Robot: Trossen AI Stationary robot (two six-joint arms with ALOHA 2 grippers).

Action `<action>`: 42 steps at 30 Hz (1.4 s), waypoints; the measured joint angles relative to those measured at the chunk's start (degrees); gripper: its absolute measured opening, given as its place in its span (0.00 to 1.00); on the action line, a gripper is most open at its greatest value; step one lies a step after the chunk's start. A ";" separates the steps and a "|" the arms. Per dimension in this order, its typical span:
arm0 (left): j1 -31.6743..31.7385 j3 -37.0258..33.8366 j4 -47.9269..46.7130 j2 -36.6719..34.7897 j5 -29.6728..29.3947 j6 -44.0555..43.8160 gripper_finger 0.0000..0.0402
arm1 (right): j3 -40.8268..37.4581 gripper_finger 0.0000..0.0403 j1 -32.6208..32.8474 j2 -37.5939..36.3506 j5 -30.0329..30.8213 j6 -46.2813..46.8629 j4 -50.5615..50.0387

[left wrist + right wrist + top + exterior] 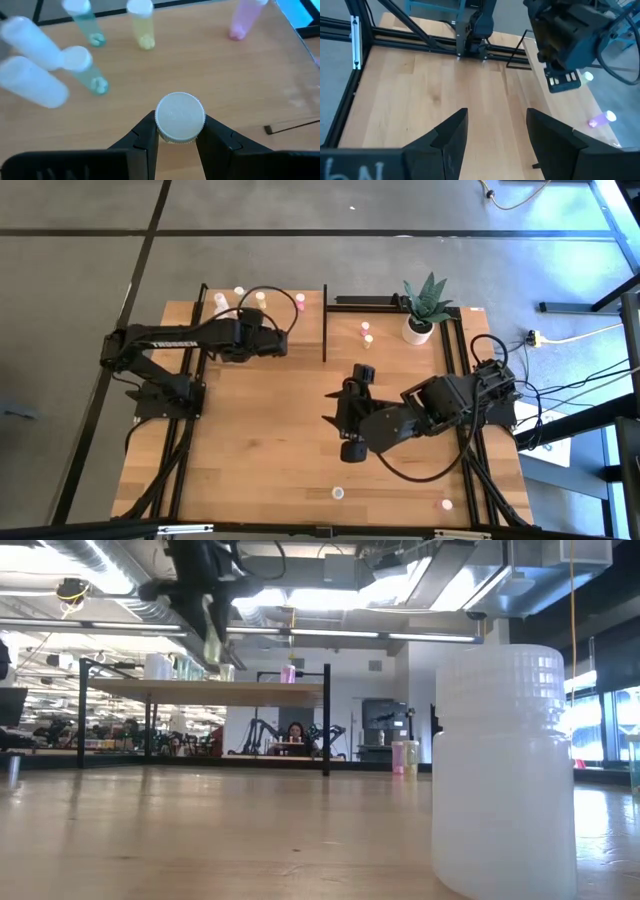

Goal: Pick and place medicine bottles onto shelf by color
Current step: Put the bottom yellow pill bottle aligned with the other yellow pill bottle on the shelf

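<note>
**A:** How much has been sorted, starting from the left?

**B:** On the shelf [215,330], which is raised over the table's far left corner, several bottles are already lined up along its far edge. In the left wrist view two white bottles [30,60], two green ones [90,75], a yellow one [141,22] and a pink one [245,20] can be made out there, roughly grouped by color. So part of the job looks done.

**A:** And the left gripper [283,340]?

**B:** It is held over the shelf, nearer the shelf's right edge. A white-capped bottle [180,117] is pinched between its fingers, clear of the boards and not yet set down. Placing it is judged to be the step in hand.

**A:** What is left further right?

**B:** On the table [250,460], beyond the shelf's right edge, a pink bottle [365,328] and a yellow bottle [368,339] are seen close together beside the plant pot [418,330]. Along the near edge, a white bottle [338,493] and another pink one [447,504] remain. At least four are therefore still to be moved.

**A:** The right gripper [496,117]?

**B:** It is hung over the middle of the table with its fingers partly open and nothing between them.
</note>
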 joint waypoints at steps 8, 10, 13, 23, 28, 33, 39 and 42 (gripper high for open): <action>2.95 -2.61 3.83 0.00 -2.21 1.17 0.25 | 0.00 0.50 0.00 0.00 -0.04 -0.51 -0.08; 3.96 -2.90 4.08 0.00 -2.25 1.91 0.25 | 0.00 0.50 0.00 0.00 -0.04 -0.49 -0.06; 5.26 -3.15 5.58 0.00 -1.67 2.91 0.25 | 0.00 0.50 0.00 0.00 -0.07 -0.51 -0.12; 6.60 -3.15 7.00 0.00 -1.79 3.04 0.25 | 0.00 0.50 -0.11 0.00 -0.09 -0.29 -0.10; 6.55 -3.15 7.00 0.00 -1.79 3.07 0.25 | 0.00 0.50 -0.74 0.03 -0.04 0.86 -0.10; 6.40 -3.15 7.00 0.00 -1.77 5.20 0.25 | -0.02 0.50 -2.95 0.66 3.04 1.59 -0.06; 6.31 -3.15 7.04 0.00 0.17 10.47 0.25 | -0.02 0.50 -6.00 0.87 2.30 4.45 -0.15; 6.05 -3.15 7.05 0.00 0.03 10.51 0.26 | -0.02 0.50 -7.03 0.87 -0.89 4.14 -0.09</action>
